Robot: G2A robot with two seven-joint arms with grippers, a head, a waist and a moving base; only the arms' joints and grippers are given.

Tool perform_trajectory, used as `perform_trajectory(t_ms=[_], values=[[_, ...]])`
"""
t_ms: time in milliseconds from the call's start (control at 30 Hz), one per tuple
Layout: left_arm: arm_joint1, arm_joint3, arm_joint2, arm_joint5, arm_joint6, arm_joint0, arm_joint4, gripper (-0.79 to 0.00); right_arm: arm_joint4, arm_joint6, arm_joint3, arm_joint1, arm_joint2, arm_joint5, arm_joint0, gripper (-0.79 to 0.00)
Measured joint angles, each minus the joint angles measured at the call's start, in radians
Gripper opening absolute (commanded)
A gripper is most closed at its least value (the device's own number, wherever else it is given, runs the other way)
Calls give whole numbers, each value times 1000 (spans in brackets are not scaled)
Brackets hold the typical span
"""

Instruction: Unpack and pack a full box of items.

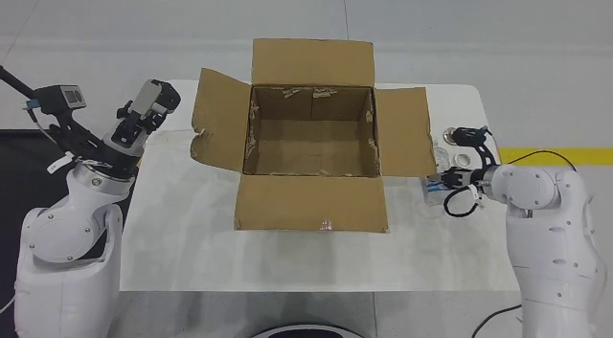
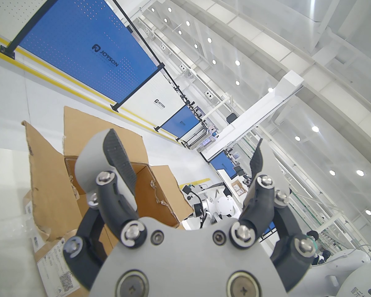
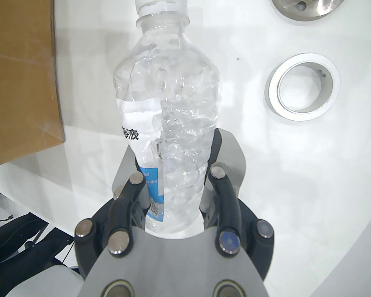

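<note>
Box is seen in the top view, standing open in the middle of the table, all four flaps folded out, inside apparently bare. Left claw is held up just off the left flap. Right claw is placed low at the table's right side, just beside the right flap. Packing is judged barely started.

Left wrist view: the left claw is spread wide, with nothing held between its fingers, and is aimed up over the box. A bump on the left flap is possible if the arm is swung carelessly.

Right wrist view: a clear bottle with a white cap is being let go by the right claw near its base, cap pointing away. Whether it is resting on the table cannot be told. A metal ring and a flange are lying near it on the table.

Risks as judged:
- The bottle wall is crumpled and thin, so it could be squashed further and slip out.
- With a grip so low, the cap end could swing.
- The right flap could be caught on the way in, shoving the box.
- The ring could be knocked.
</note>
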Motion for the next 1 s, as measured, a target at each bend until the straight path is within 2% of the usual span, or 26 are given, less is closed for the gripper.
perform_trajectory(t_ms=[100, 133, 433, 633, 767, 867, 1000], values=[[0, 0, 0, 0, 0, 0, 0, 0, 5, -1, 0, 4, -9, 8, 0, -49], [0, 0, 0, 0, 0, 0, 0, 0, 6, -1, -2, 5, -11, 11, -1, 0], [0, 0, 0, 0, 0, 0, 0, 0, 22, -11, -49, 20, -7, 43, -25, 0], [0, 0, 0, 0, 0, 0, 0, 0, 30, -88, -188, 33, 49, 82, -59, 0], [0, 0, 0, 0, 0, 0, 0, 0, 134, -224, -319, 33, 117, 120, -114, 0], [0, 0, 0, 0, 0, 0, 0, 0, 230, -297, -366, 32, 146, 129, -141, 0], [0, 0, 0, 0, 0, 0, 0, 0, 369, -289, -348, 32, 133, 103, -144, 0]])
